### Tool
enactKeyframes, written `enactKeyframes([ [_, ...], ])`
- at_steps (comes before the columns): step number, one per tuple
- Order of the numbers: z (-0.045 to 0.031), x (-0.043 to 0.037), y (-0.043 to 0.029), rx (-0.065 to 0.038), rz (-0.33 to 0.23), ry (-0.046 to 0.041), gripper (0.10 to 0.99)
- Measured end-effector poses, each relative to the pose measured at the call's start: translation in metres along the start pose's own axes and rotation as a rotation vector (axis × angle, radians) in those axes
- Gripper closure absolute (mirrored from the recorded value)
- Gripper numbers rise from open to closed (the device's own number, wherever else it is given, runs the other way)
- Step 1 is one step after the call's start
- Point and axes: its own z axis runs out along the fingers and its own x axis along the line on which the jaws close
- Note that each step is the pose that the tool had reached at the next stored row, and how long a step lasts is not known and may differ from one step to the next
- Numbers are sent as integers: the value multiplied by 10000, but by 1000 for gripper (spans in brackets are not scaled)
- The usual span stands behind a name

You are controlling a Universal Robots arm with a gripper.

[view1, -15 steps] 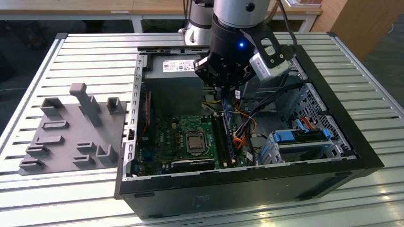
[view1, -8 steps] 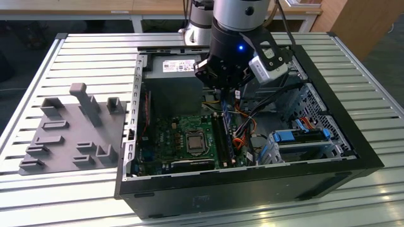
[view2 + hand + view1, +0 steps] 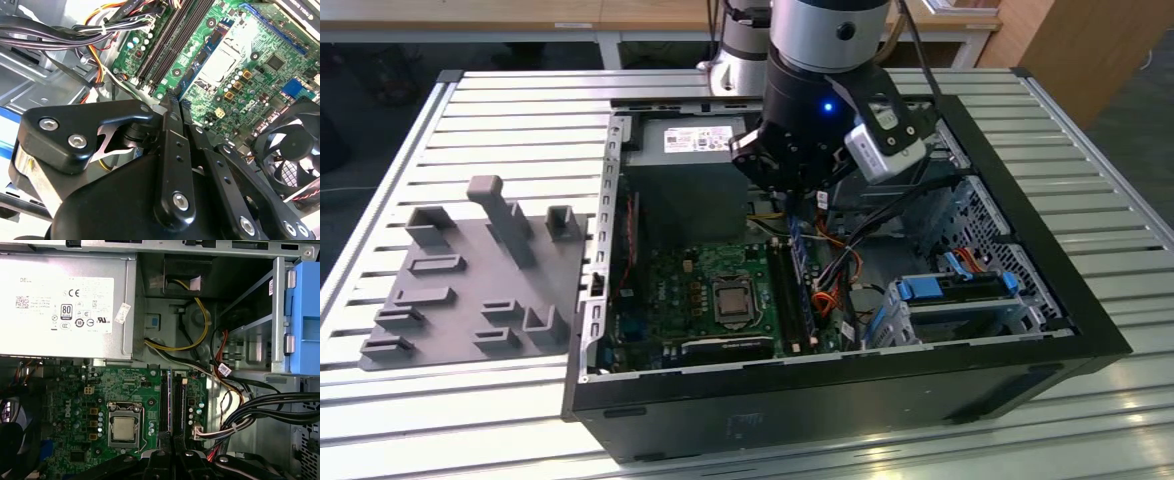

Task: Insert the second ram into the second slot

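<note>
The claw is drawn narrow, and as far as I can judge it pinches the second ram, seen edge-on as a thin blue-grey strip running out from the fingertips in line with the memory slots. In the exterior view those slots lie at 3 o'clock of the processor socket, inside the open case on the bench. Whether the stick is seated I cannot tell. It looks light, stiff, thin and fragile. It is best gripped mid-length by its upper edge, clear of chips and contacts, and its smooth faces may let it tilt.
</note>
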Motion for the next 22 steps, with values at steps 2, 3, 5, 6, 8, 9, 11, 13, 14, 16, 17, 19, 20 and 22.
enactKeyframes([
  [2, 6, 0, 0, 0, 0, 1, 953],
  [3, 8, 0, 0, -1, 0, 1, 953],
  [5, 14, 0, 0, -1, 0, 2, 953],
  [6, 17, 0, 0, -1, 0, 2, 953],
  [8, 23, 0, -1, -1, 0, 3, 953],
  [9, 26, 0, -1, -1, 0, 4, 953],
  [11, 32, 0, -1, -1, 0, 4, 953],
  [13, 38, 1, -1, -1, 1, 6, 953],
  [14, 41, 0, -1, -1, 0, 6, 953],
  [16, 46, 1, -1, -1, 1, 7, 953],
  [17, 49, 1, -1, -1, 1, 8, 953],
  [19, 55, 1, -2, -1, 0, 9, 953],
  [20, 57, 1, -2, -1, 0, 9, 953],
  [22, 63, 1, -2, -1, 1, 9, 953],
])
